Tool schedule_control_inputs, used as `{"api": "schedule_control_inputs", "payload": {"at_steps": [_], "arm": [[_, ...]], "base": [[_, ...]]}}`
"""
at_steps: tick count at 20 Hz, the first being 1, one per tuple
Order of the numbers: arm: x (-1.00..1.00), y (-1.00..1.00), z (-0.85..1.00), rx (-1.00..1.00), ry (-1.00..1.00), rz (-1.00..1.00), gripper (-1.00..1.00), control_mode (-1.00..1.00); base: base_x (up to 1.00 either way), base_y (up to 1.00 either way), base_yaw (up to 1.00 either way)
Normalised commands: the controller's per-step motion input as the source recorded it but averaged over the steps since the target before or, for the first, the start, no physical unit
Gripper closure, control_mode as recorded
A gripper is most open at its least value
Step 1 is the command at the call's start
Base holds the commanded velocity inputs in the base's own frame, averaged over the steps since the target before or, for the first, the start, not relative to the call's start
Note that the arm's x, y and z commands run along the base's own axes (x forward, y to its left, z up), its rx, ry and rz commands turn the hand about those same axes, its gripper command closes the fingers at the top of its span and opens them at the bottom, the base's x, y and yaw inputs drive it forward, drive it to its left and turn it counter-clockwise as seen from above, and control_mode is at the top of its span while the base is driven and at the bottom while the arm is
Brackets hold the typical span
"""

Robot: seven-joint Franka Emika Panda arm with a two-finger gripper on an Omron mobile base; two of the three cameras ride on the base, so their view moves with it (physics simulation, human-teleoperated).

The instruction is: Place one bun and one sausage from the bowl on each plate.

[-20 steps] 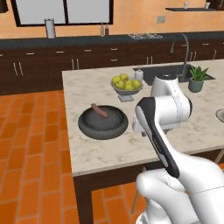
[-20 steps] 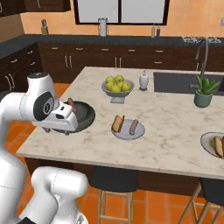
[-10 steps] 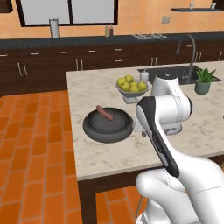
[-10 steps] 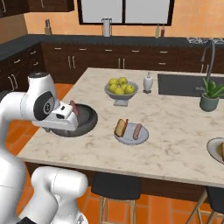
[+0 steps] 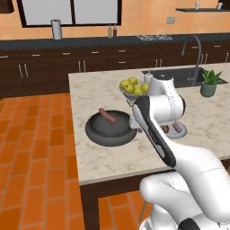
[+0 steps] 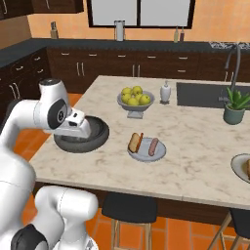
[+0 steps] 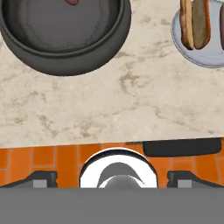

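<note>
The dark bowl [image 5: 110, 128] stands near the counter's left end with one pinkish sausage [image 5: 107, 115] lying in it. In the hand view the bowl [image 7: 65, 35] fills the top left and the sausage's tip [image 7: 72, 1] peeks in at the top edge. To the right of the bowl, a pale plate [image 6: 146, 150] carries a bun [image 6: 134, 142] and a sausage [image 6: 154, 145]. A second plate [image 6: 240, 167] at the far right holds a bun [image 6: 248, 168]. My gripper [image 7: 113, 179] hangs open and empty over the counter's front edge, near the bowl's rim.
A pedestal bowl of apples [image 6: 135, 100], a white soap dispenser [image 6: 165, 92], a potted plant [image 6: 235, 107] and a sink lie farther back on the counter. A dark stool [image 6: 129, 207] stands under the front edge, and orange tile floor lies to the left.
The whole picture has shifted slightly right and down, so the camera moved. The arm has shifted a little, and the gripper stays open beside the bowl.
</note>
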Motion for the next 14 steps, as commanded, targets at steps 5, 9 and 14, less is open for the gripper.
{"api": "schedule_control_inputs", "payload": {"at_steps": [5,9,14], "arm": [[0.88,0.34,-0.1,0.04,-0.1,0.07,-1.0,-1.0],[0.55,0.57,-0.02,0.04,0.0,0.18,-1.0,-1.0],[0.52,0.28,-0.18,0.0,0.0,0.16,-1.0,-1.0]], "base": [[0.0,0.0,0.0],[0.0,0.0,0.0],[0.0,0.0,0.0]]}}
